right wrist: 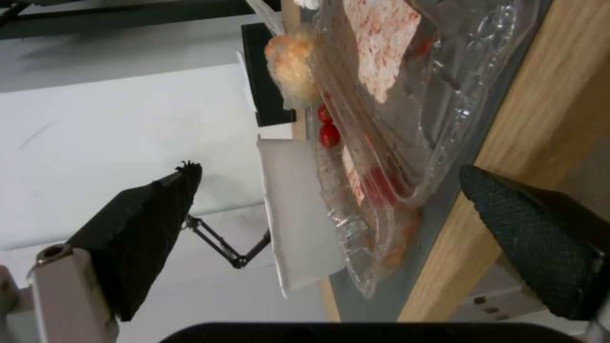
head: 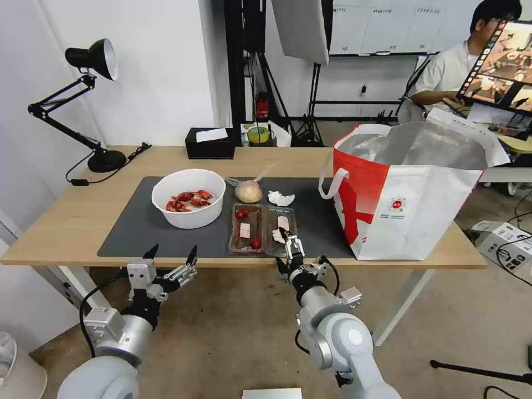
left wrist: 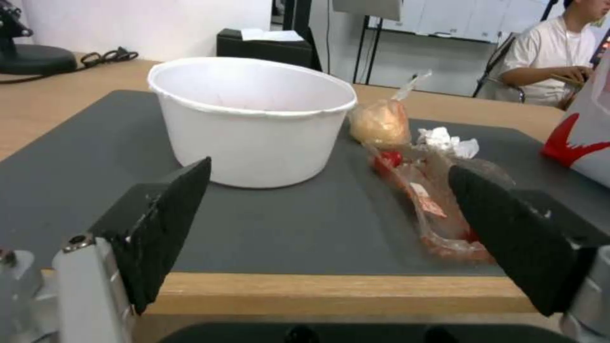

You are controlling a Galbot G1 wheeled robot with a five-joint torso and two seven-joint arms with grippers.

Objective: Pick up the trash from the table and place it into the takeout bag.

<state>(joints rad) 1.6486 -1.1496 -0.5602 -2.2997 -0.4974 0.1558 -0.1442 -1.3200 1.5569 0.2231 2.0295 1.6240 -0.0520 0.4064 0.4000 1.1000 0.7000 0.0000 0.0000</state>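
Observation:
On the table [head: 66, 221], a dark grey mat [head: 138, 230] carries the trash. A white bowl [head: 188, 213] with red crayfish shells [head: 188, 200] stands at its left. Beside it lie a knotted clear bag [head: 249, 192], a crumpled tissue [head: 281, 198] and a clear tray [head: 260, 228] with cherry tomatoes. The takeout bag [head: 421, 216] stands open at the right end. My left gripper [head: 173, 254] hovers open at the front edge, facing the bowl [left wrist: 254, 143]. My right gripper [head: 285, 249], turned on its side, is open at the tray's near edge [right wrist: 394, 119].
A black desk lamp [head: 91, 100] stands at the back left with its cable on the wood. A black tissue box [head: 209, 145] sits at the back edge. A cardboard box [head: 504, 238] lies on the floor to the right.

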